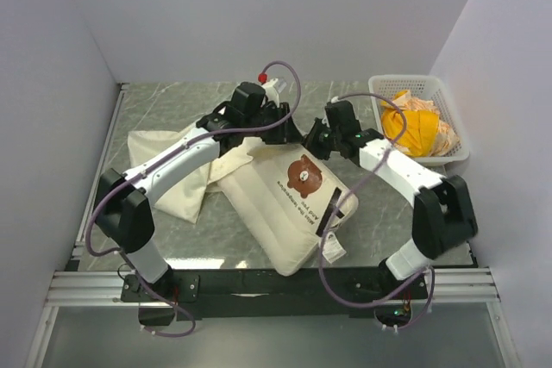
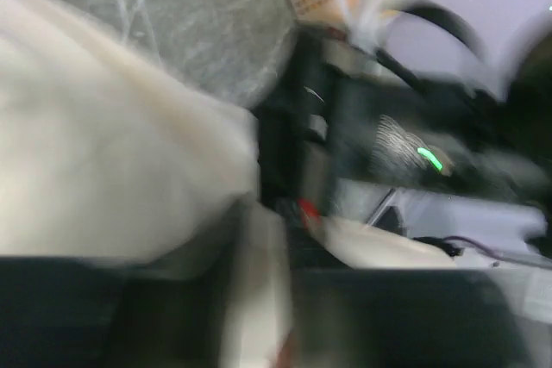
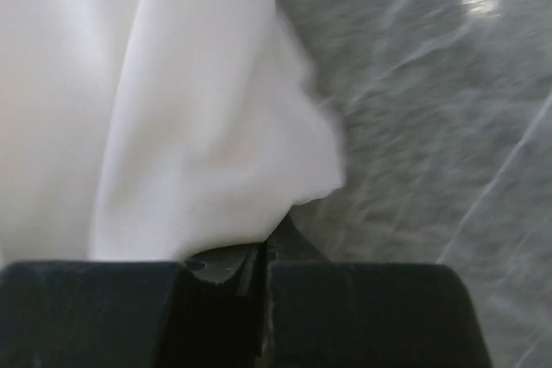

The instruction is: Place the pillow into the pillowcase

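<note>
One grip is plain: the right gripper point(image 3: 266, 252) pinches cloth, apparently the pillowcase point(image 3: 172, 127), at the pillow point(image 1: 285, 213); the left gripper point(image 1: 280, 127) is blurred, state unclear.

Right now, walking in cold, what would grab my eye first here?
The plump cream pillow with a brown bear print, lying mid-table, where the left arm and right arm meet over its far end. Then the bright orange-yellow cloth heaped in a white basket at the far right corner.
</note>
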Robot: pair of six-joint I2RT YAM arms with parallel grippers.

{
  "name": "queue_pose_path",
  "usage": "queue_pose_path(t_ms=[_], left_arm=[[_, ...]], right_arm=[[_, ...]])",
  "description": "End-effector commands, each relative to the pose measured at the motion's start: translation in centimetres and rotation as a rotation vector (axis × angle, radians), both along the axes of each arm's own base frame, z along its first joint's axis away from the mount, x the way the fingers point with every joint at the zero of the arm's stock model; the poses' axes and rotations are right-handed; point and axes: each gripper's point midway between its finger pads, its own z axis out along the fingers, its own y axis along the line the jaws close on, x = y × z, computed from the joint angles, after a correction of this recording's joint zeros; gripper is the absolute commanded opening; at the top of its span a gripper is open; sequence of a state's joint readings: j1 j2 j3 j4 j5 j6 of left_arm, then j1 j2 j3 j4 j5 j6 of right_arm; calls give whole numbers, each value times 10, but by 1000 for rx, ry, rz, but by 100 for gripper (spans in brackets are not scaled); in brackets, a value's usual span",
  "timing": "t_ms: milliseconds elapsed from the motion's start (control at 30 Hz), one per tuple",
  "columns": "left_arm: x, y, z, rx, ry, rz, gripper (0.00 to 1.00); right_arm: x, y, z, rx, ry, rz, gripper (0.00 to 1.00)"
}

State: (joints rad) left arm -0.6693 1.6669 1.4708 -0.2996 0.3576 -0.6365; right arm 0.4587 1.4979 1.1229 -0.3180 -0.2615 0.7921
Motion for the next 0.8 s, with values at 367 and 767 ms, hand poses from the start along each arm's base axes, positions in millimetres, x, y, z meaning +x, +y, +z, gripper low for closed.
queue_pose_path(t_ms=[367,767], left_arm=[[-14,175,-2,378,-207,637,85],[-48,256,-111,307,33,1045,86]], right_arm=[[45,-50,-51,-219,13,-74,37],[20,-70,36,-360,-256,-154,86]])
